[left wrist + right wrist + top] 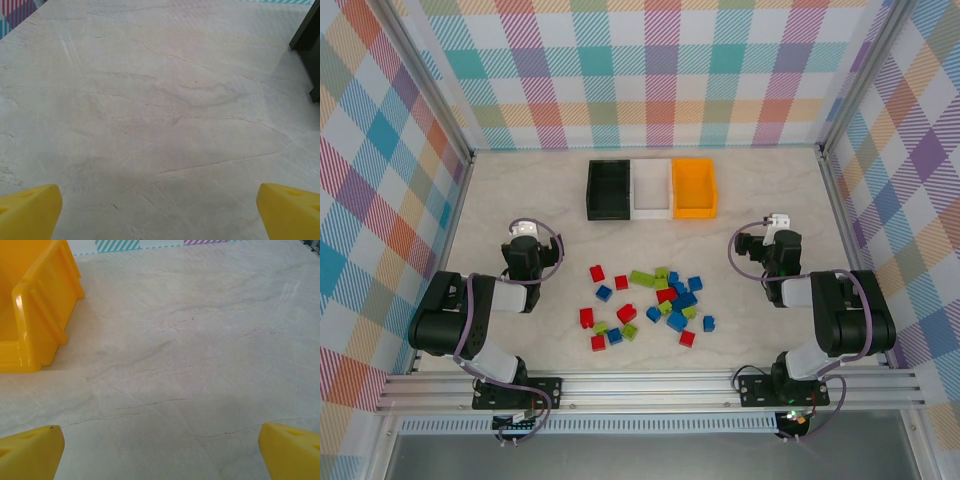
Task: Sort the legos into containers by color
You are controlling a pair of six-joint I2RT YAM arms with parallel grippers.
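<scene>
- Since the legos (650, 300) are small hard plastic bricks, I judge them light, stiff and a little slick, but not fragile. I would pinch one across its two flat side walls, not over the studs
- They lie loose on the counter (520, 190) between the two arms, nearer the bases than the bins. Red, blue and lime green are mixed; the right half is bunched with bricks touching, the left half more spread
- A red brick (597, 273) at the far-left fringe stands apart from its neighbours, so it looks to me like the easiest first pick
- The three containers stand side by side, touching, at the far side of the counter: black bin (608, 188), white bin (651, 188), orange bin (694, 188). I see no brick in the white or orange one, and the black interior is too dark to be sure
- The left gripper (523, 230) is spread wide and holds nothing. It hangs over bare counter left of the pile, and its wrist view has marbled surface between the yellow fingertips (30, 212)
- The right gripper (778, 222) is just as wide, empty and touching nothing. It is right of the pile, with the orange bin ahead to its left
- In the bunch, jaws this wide would likely nudge neighbouring bricks
</scene>
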